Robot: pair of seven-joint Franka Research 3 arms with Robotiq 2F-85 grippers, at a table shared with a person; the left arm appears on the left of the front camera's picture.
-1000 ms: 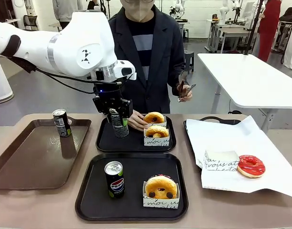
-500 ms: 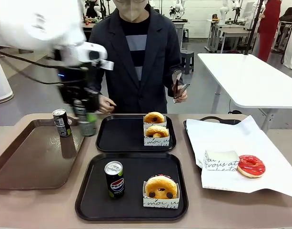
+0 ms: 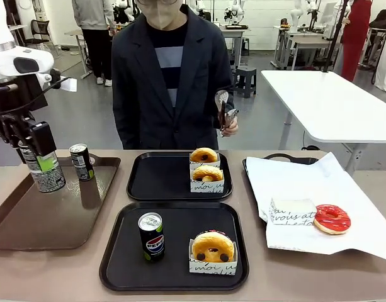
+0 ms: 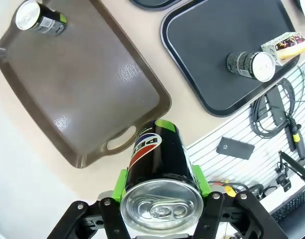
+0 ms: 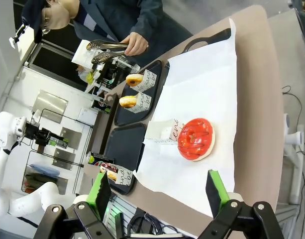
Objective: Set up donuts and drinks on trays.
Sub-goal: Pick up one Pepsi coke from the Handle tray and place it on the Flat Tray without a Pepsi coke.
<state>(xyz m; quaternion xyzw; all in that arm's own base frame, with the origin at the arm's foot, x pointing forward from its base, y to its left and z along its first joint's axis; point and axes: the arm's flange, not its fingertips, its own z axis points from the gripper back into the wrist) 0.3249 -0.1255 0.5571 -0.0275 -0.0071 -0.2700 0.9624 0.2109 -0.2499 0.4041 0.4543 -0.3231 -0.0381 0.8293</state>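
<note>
My left gripper (image 3: 43,154) is shut on a dark Pepsi can with a green band (image 3: 48,174), hanging over the left part of the glossy brown tray (image 3: 54,220). In the left wrist view the can (image 4: 159,164) sits between the green pads (image 4: 121,181). The near black tray (image 3: 117,264) holds a Pepsi can (image 3: 151,236) and a sleeved glazed donut (image 3: 212,246). The far black tray (image 3: 155,182) holds two sleeved donuts (image 3: 207,172). My right gripper (image 5: 157,196) is open with nothing between its fingers, and a red donut (image 5: 196,138) lies on white paper beyond it.
Another small can (image 3: 81,162) stands at the brown tray's far edge. A red donut (image 3: 332,218) and an empty paper sleeve (image 3: 292,211) lie on the paper-lined tray (image 3: 325,182) at right. The person stands at the far side holding tongs (image 3: 223,112).
My left arm lifted the can off the far black tray and swung it left, over the brown tray. The person's hand left the far tray.
</note>
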